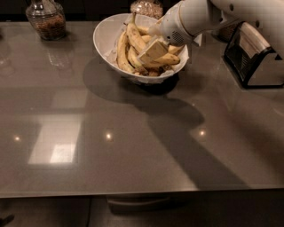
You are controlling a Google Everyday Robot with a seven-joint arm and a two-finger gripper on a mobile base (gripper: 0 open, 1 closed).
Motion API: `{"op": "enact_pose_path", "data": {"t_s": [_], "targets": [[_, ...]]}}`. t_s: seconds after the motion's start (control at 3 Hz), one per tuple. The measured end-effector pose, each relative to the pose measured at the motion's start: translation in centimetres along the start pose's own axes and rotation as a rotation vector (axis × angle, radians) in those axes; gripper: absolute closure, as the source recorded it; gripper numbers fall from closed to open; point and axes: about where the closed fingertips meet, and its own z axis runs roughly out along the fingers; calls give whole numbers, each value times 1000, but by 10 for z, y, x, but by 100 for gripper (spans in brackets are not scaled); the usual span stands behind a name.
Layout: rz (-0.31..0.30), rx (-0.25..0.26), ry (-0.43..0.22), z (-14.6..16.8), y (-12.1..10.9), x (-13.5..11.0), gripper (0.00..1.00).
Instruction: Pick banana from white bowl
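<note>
Bowl: wide round smooth white bowl (106,37) w/ tall sloping sides, at back of glossy grey countertop (133,146).
Bananas: bunch of yellow curved bananas, brown-flecked (133,46), piled inside bowl, stems pointing up-left; none lifted out yet.
Gripper: pale flat-fingered gripper (153,49) on white arm, reaching in from upper right, down among the fruit, touching or v. near top banana.
Grip state: can't tell if closed on anything, the view doesn't settle it.
Handling (judgement): banana light, soft under skin, bruises if squeezed hard; skin smooth, prob. a bit slippery; curved so may roll in the grip.
Where to hold (judgement): across mid-body of topmost banana, narrow way; avoid stem end & neighbours, which may be joined.
Risk: lifting one could drag others or tip bowl.
Nearby: glass jar w/ brown contents (45,20) back left; second jar (146,6) behind bowl; black-and-silver box appliance (255,55) right.
</note>
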Motion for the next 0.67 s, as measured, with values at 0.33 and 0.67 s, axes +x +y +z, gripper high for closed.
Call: {"op": "enact_pose_path", "data": {"t_s": [0.33, 0.67], "targets": [[9, 3, 19, 8, -5, 11, 33], [20, 1, 46, 15, -9, 23, 36]]}}
